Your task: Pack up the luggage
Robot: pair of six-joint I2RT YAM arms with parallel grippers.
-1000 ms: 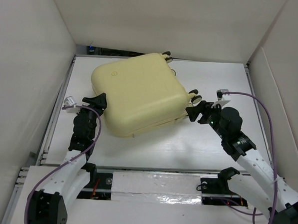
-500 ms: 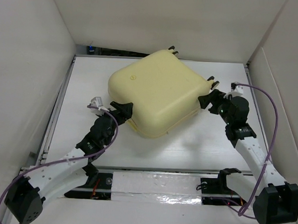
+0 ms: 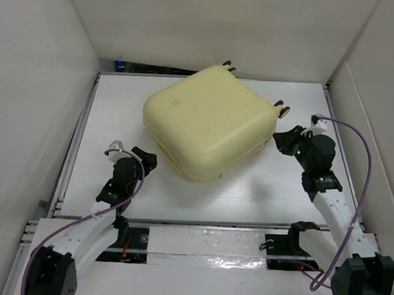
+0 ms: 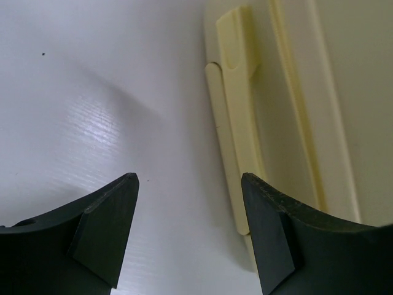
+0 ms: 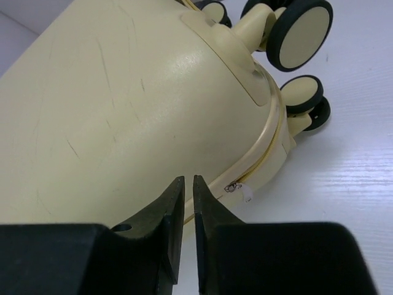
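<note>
The luggage point(image 3: 208, 122), a pale yellow hard-shell suitcase, lies shut and flat on the white table, its wheels point(image 3: 282, 109) pointing to the right. My left gripper point(image 3: 145, 157) stands open just off its near-left corner, not touching it. In the left wrist view the open left gripper point(image 4: 188, 181) has only bare table between its fingers, and the luggage's side handle point(image 4: 236, 92) runs along the right. My right gripper point(image 5: 188, 179) is shut on nothing, close to the zipper seam. The zipper pull point(image 5: 236, 187) lies just right of its tips, below the wheels point(image 5: 301, 31).
White walls box in the table point(image 3: 113, 103) on the left, back and right. The right gripper point(image 3: 279, 134) sits beside the luggage's right edge. A metal rail point(image 3: 205, 244) crosses the near edge between the arm bases.
The luggage slid and turned to the right, then stayed put. My left arm drew back from its near-left corner. My right gripper closed and backed off a little to the right.
</note>
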